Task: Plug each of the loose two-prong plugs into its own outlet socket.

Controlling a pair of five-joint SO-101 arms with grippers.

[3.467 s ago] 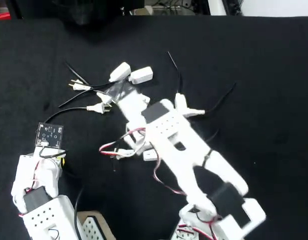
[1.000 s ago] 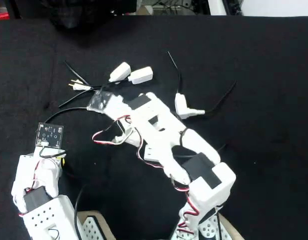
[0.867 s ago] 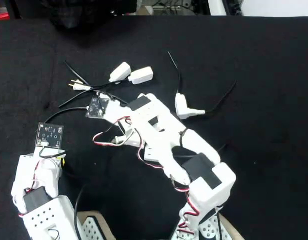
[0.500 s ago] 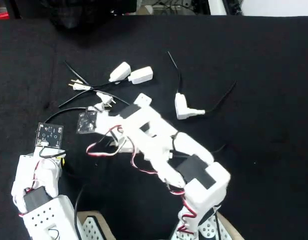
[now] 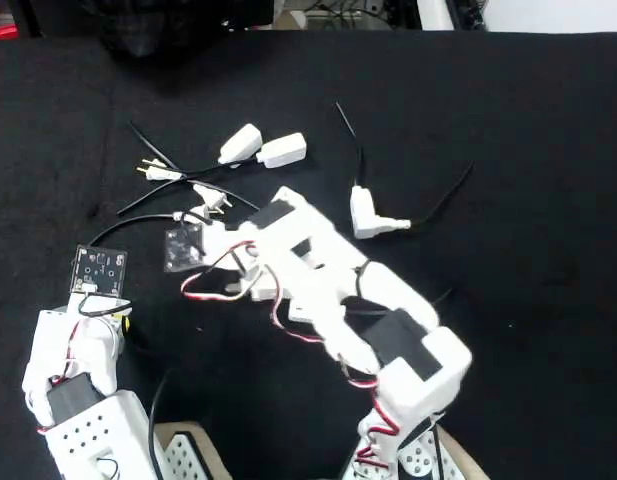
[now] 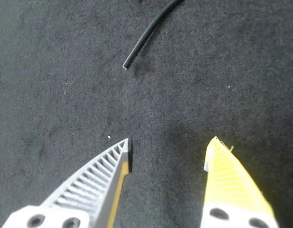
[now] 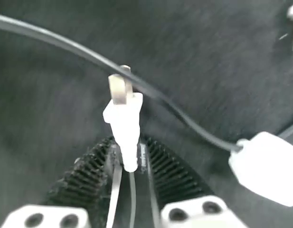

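My right gripper (image 7: 126, 145) is shut on a white two-prong plug (image 7: 123, 118), whose prongs point away from the fingers and sit close over a black cable (image 7: 80, 45). In the high view this held plug (image 5: 195, 214) is left of the table's middle. Three loose plugs (image 5: 160, 173) (image 5: 210, 196) lie just beyond it among black cables. Farther back lie two white outlet sockets (image 5: 240, 143) (image 5: 283, 151), and a third (image 5: 364, 211) sits to the right. My left gripper (image 6: 170, 142) is open above bare black cloth at the front left, near a cut cable end (image 6: 126, 66).
Black cloth covers the whole table (image 5: 528, 150). Another white socket body (image 7: 267, 168) lies beside my right gripper. Thin black cables (image 5: 153, 195) cross around the plugs. The left arm (image 5: 73, 350) stays at the front left corner. The far right of the table is free.
The right arm's wrist has swung from over the plug cluster toward the front left, then edged back slightly. The left arm has not moved.
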